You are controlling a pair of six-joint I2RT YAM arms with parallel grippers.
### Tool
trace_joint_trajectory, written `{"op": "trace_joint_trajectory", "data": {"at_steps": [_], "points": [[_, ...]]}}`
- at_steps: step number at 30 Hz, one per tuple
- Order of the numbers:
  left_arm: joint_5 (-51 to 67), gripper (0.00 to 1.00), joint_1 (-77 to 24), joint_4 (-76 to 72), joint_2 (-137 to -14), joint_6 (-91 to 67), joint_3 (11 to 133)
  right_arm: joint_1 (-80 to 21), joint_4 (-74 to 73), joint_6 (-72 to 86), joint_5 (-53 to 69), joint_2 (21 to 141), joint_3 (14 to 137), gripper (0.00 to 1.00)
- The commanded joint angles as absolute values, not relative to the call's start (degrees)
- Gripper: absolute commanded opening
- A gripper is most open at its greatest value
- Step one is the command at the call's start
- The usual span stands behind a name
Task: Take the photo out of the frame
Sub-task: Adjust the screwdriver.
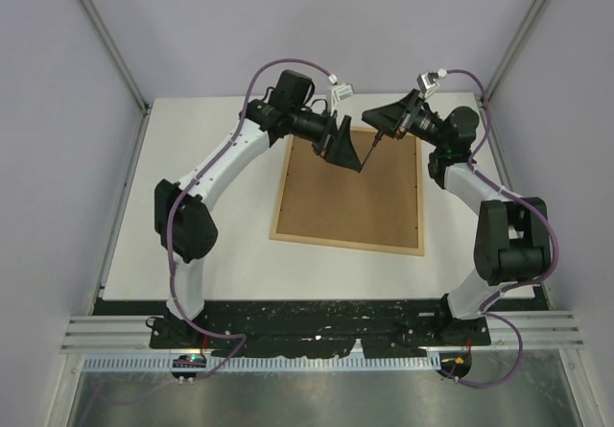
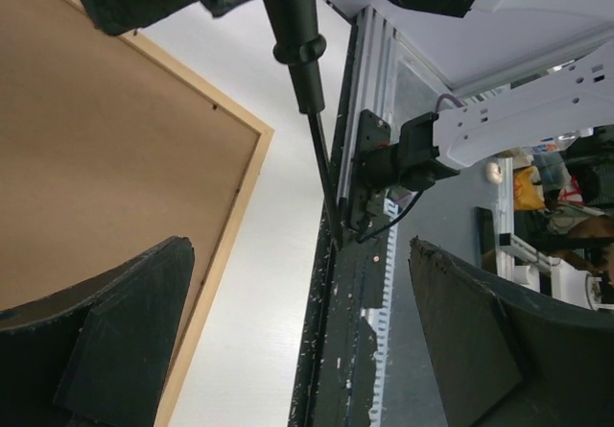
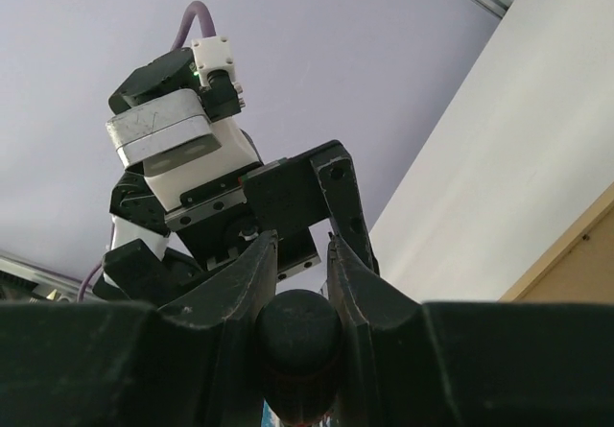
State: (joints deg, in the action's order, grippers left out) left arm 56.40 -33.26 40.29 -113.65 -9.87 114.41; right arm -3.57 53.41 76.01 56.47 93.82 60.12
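The frame [image 1: 343, 245] is laid back-up on the middle part of the white worktop [image 1: 211, 254]. The photo isn't seen, presumably hidden face-down under the brown backing panel [image 1: 350, 201]. A thin black-handled screwdriver-like tool [image 2: 305, 72] is clamped by its handle in the narrowed R gripper [image 3: 299, 283], shaft pointing in mid-air toward the L gripper's open fingers, tip clear of the panel. The L gripper [image 2: 297, 350] is held wide, w/ nothing in it, high above the frame, so the R arm is judged better placed for prying.
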Motion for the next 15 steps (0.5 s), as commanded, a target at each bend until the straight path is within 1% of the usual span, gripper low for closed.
{"op": "trace_joint_trajectory", "data": {"at_steps": [1,5,8,10,11,15], "points": [[62.92,0.98,-34.89,32.18,-114.17,-16.77,116.98,-3.69,60.64,78.05,54.85,91.05,59.33,0.08],[64.16,0.92,-36.29,29.62,-115.31,-19.6,117.07,-3.69,61.96,78.66,54.41,90.79,58.36,0.08],[65.56,0.78,-36.74,27.61,-116.19,-21.7,116.72,-3.69,61.96,78.66,54.4,90.35,58.18,0.08],[66.44,0.58,-37.35,26.63,-116.89,-22.85,116.37,-3.6,61.79,78.31,54.58,89.91,58.1,0.08],[66.62,0.46,-37.44,26.37,-116.98,-23.2,116.45,-3.6,61.53,78.22,54.75,89.65,58.01,0.08],[66.19,0.03,-37.53,27.76,-117.07,-22.51,116.02,-3.69,58.9,76.12,56.33,88.33,58.01,0.08]]}}
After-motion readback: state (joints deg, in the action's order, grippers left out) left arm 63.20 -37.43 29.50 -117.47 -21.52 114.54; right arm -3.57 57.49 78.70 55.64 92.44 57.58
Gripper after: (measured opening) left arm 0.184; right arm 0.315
